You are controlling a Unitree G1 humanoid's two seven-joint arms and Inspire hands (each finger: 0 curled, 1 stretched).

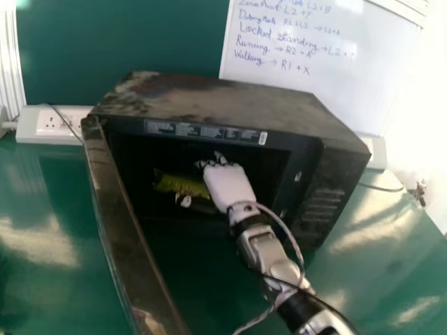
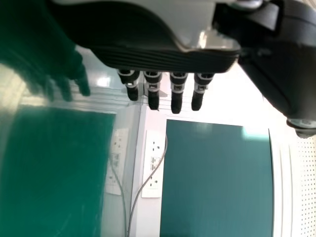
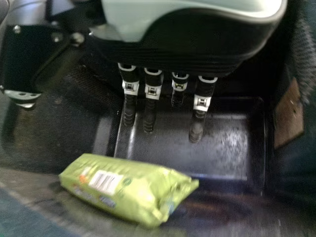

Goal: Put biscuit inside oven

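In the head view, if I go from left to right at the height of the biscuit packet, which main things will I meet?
Open oven door → green biscuit packet → right robot hand → slotted front panel of the oven.

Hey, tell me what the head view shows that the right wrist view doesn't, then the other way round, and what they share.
Head view alone: the oven's outer casing, its open door, the written-on whiteboard and a socket strip.

Right wrist view alone: a readable-looking barcode and a brown panel inside the oven.

Both: the right hand and the green packet inside the oven.
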